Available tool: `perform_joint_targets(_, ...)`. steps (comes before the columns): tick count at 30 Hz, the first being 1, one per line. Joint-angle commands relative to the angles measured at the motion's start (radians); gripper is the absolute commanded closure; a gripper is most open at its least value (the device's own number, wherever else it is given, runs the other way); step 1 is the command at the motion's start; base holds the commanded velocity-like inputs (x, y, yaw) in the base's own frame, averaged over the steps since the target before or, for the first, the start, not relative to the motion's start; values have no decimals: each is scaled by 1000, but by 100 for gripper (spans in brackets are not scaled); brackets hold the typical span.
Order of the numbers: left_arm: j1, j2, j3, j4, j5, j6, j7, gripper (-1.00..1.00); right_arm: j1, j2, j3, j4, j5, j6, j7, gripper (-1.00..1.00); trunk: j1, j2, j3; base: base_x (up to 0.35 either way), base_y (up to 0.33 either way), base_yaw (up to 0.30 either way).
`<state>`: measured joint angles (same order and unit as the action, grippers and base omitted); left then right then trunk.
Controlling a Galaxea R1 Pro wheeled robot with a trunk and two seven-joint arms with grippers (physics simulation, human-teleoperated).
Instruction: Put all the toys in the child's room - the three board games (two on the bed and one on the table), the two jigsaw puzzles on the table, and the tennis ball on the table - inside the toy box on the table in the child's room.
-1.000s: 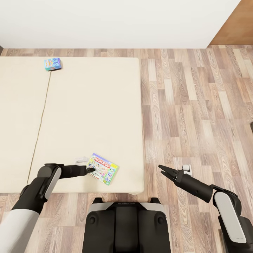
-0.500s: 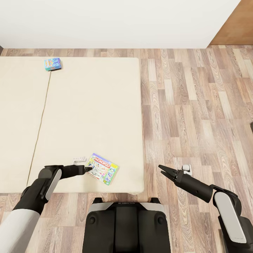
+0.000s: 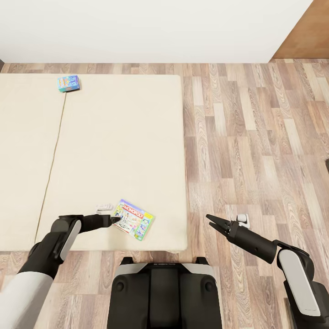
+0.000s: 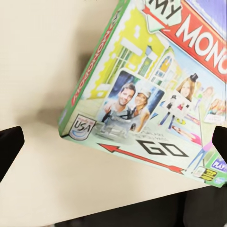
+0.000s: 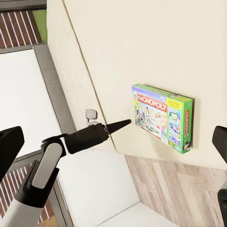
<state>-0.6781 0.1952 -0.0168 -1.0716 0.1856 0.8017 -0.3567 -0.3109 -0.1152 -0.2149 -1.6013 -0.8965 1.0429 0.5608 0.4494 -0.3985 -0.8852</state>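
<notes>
The green-white Monopoly board game lies flat near the front edge of the cream bed. In the right wrist view the same box shows from the side. My left gripper is at the box's left edge, open; in the left wrist view its fingertips stand wide apart with the box's corner between them. A light-blue board game lies at the bed's far left. My right gripper hangs open over the floor, holding nothing. The table, toy box, jigsaw puzzles and tennis ball are out of view.
Wood-plank floor runs to the right of the bed and along the white wall. A brown wooden door is at the far right. My base stands against the bed's front edge.
My left forearm has sunk slightly, and its gripper stays at the Monopoly box's edge. The right arm and both boxes have not moved.
</notes>
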Motion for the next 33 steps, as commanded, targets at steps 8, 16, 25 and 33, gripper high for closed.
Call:
perform_joint_targets(8,0,-38,-2,27,6,-73,6,-100,-1,1,-1,0,7,4,7,-100,1,-2,-1,0,0,0)
perform_joint_targets(16,-1,-80,-1,79,3,-123,14,-100,-1,0,-1,0,7,4,7,-100,1,-2,-5,0,0,0)
perform_joint_targets(25,-1,-93,1,95,2,-181,23,-100,-1,1,-1,0,7,4,7,-100,1,-2,-13,0,0,0)
perform_joint_targets(33,-1,-91,2,96,3,-184,24,-100,-1,2,0,0,7,4,7,-100,1,-2,-18,0,0,0)
